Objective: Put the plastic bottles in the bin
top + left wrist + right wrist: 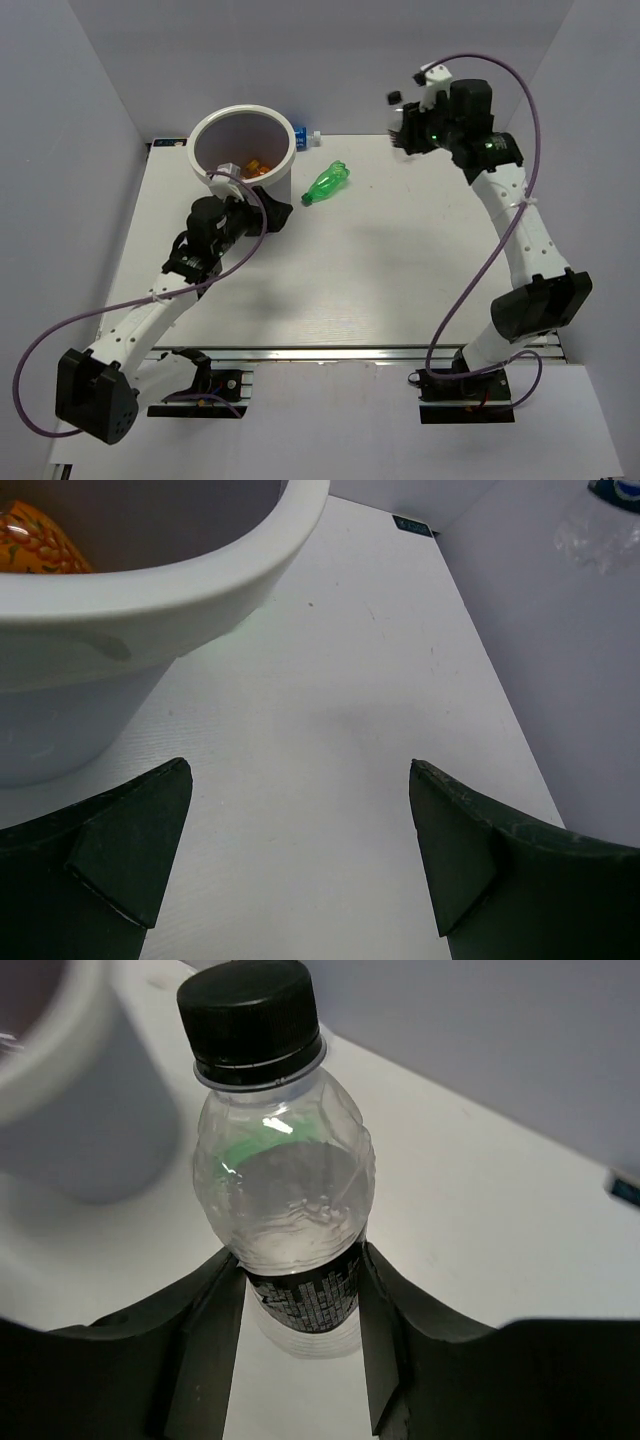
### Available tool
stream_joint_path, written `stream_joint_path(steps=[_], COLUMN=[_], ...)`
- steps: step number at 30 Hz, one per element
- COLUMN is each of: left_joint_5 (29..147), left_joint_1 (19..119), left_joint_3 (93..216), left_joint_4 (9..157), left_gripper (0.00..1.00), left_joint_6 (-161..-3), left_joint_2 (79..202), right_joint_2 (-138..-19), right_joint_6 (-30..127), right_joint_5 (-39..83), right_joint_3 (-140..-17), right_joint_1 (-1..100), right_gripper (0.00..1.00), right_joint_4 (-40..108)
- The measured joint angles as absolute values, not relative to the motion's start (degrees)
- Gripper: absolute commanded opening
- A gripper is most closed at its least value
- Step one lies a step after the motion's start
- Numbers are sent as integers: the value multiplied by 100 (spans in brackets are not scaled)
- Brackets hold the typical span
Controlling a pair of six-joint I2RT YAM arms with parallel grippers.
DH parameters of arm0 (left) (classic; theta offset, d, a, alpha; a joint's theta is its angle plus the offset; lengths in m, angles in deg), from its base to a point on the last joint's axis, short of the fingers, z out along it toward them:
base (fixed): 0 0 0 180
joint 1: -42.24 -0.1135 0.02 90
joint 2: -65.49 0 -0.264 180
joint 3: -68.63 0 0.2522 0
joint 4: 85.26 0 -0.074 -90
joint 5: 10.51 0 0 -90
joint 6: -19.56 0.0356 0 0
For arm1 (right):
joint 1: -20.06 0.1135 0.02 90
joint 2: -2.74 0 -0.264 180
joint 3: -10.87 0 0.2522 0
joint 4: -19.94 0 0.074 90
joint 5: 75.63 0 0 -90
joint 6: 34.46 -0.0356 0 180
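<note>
The bin (203, 132) stands at the table's back left, with orange bottles (258, 166) inside it. A green bottle (328, 182) lies on the table to its right. A clear bottle with a blue label (303, 138) lies behind the bin. My left gripper (273, 211) is open and empty just in front of the bin; its wrist view (300, 850) shows the bin's rim (200, 580) and an orange bottle (35, 540). My right gripper (403, 128), raised at the back right, is shut on a clear black-capped bottle (285, 1190).
Grey walls enclose the table on the left, back and right. The bin's wall (85, 1120) shows at the left of the right wrist view. A small dark label (412, 525) sits on the table by the back wall.
</note>
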State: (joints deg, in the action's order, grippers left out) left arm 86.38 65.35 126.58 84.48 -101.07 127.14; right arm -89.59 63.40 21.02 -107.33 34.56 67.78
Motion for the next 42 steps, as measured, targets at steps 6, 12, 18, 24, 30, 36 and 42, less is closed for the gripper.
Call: stream_joint_path(steps=[6, 12, 18, 24, 30, 36, 42], left_joint_5=[8418, 7978, 7716, 7782, 8035, 7653, 7163], left_joint_1=[6538, 6562, 6562, 6564, 6811, 8026, 8540], left_joint_3=[12393, 12251, 12249, 12249, 12253, 12651, 13652], left_joint_4=[8171, 7613, 7259, 7231, 7410, 7362, 7312], left_gripper=[98, 98, 98, 98, 98, 98, 98], left_joint_6=[-10219, -10313, -10348, -10346, -10326, -10064, -9561], left_joint_2=[12060, 11597, 11407, 11369, 11654, 12414, 13643], right_joint_2=[-8677, -9921, -11162, -11370, -10852, -9311, -7445], right_joint_6=[5774, 5332, 5031, 5018, 5214, 4908, 4482], right_joint_5=[3213, 3805, 3855, 3851, 3860, 4235, 4106], right_joint_3=[-10444, -11738, -12735, -12737, -12506, -11028, -8412], right_joint_1=[4752, 5843, 6116, 6101, 5998, 5106, 3587], right_gripper=[0, 0, 58, 89, 89, 89, 89], right_joint_4=[4846, 3723, 3670, 4029, 4319, 4118, 3438])
